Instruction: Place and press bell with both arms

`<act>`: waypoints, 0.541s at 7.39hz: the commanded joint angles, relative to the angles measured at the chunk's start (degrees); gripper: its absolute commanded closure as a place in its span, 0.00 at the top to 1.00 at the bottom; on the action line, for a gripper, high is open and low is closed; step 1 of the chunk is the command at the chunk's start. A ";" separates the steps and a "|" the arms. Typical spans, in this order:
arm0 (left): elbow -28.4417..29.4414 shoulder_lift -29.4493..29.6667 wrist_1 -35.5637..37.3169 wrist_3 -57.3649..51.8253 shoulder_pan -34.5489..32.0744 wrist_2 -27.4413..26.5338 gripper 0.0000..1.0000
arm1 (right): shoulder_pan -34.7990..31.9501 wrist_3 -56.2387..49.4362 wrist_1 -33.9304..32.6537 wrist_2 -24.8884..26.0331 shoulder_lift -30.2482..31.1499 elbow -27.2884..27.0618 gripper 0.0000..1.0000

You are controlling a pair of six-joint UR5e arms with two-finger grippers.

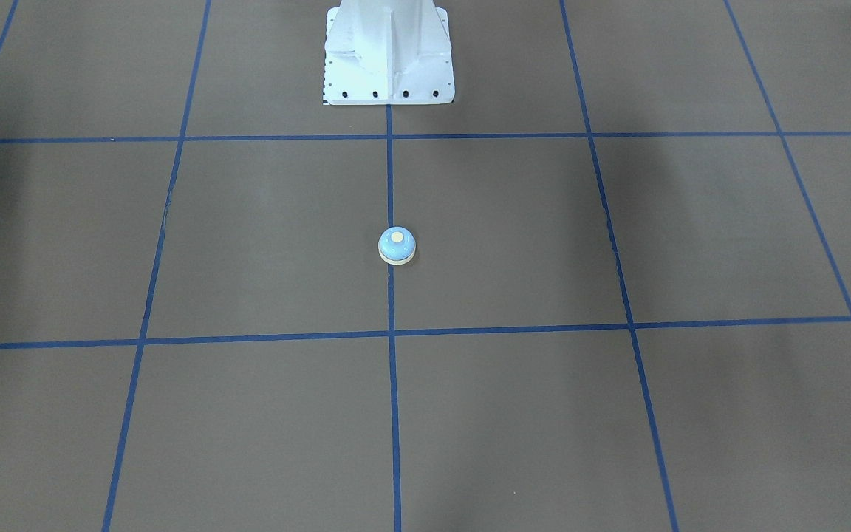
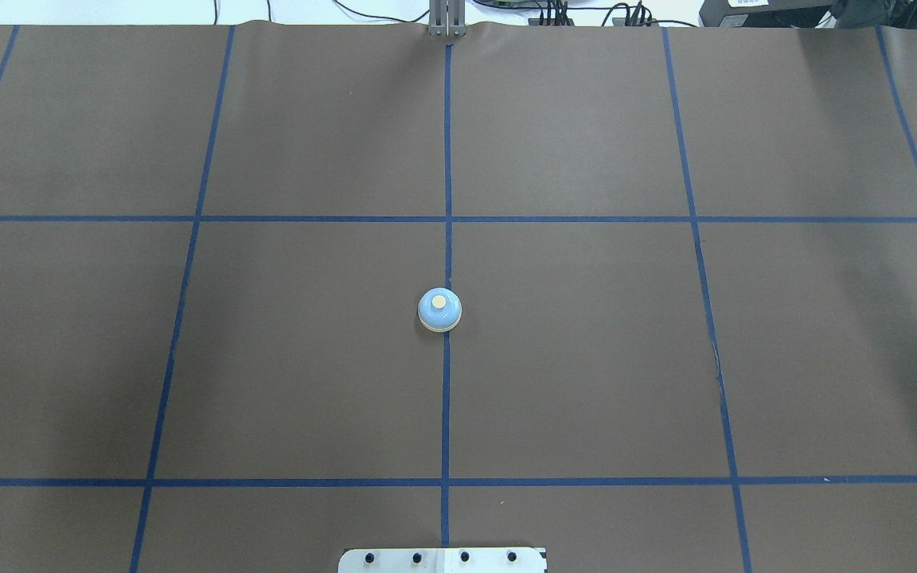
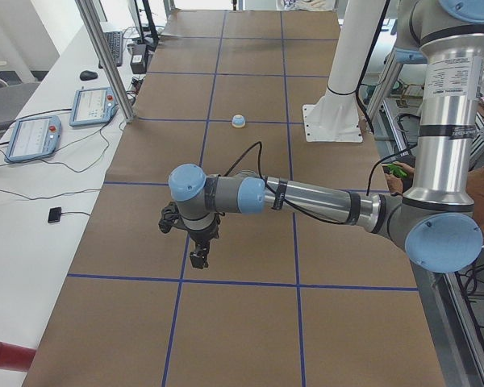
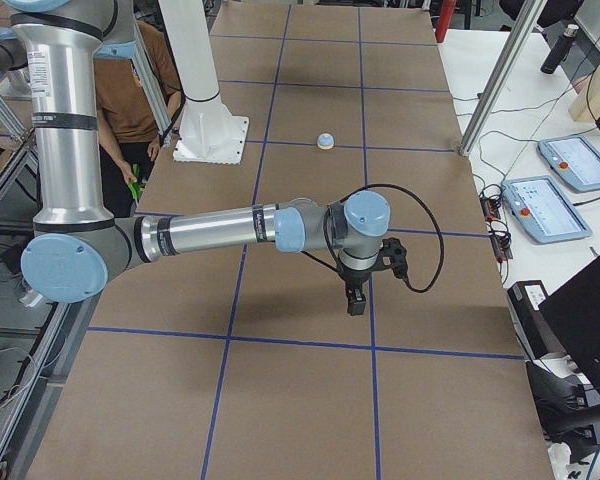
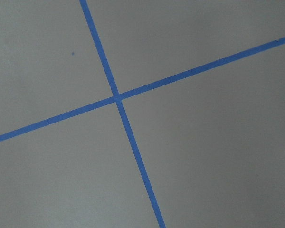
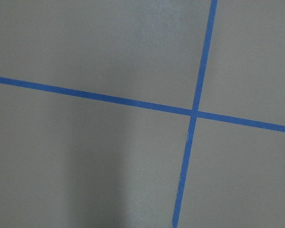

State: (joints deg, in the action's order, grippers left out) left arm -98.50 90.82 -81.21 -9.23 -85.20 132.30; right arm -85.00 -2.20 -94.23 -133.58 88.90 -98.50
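The light-blue bell (image 1: pixel 397 246) with its cream base and button stands upright on the centre blue line of the table; it also shows in the overhead view (image 2: pixel 439 310), the left side view (image 3: pixel 239 121) and the right side view (image 4: pixel 325 141). No gripper is near it. My left gripper (image 3: pixel 198 260) shows only in the left side view, pointing down above the table far from the bell. My right gripper (image 4: pixel 355 302) shows only in the right side view, likewise pointing down. I cannot tell whether either is open or shut. Both wrist views show only brown paper and blue tape.
The white pedestal base (image 1: pixel 388 55) stands behind the bell. Brown paper with a blue tape grid (image 2: pixel 446 398) covers the table. Teach pendants (image 3: pixel 34 135) lie on a side bench. A person (image 4: pixel 130 95) sits behind the right arm.
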 commanded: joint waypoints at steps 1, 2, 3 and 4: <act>-0.29 0.06 0.09 0.35 0.03 -0.20 1.00 | 0.00 0.17 -0.08 0.07 -0.22 1.11 1.00; -0.38 0.15 0.09 0.35 0.03 -0.20 1.00 | 0.00 0.00 0.01 -0.10 -0.48 1.90 1.00; -0.38 0.06 0.09 0.35 -0.05 -0.20 1.00 | 0.00 0.00 0.45 -0.19 -0.05 1.64 1.00; -1.25 -0.03 0.09 0.35 -0.58 0.15 1.00 | 0.00 0.00 0.62 -0.19 -0.13 1.55 1.00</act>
State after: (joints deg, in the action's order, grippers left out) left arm -99.06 90.87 -81.13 -8.88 -85.35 132.18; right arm -84.99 -2.18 -93.91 -133.71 88.72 -96.92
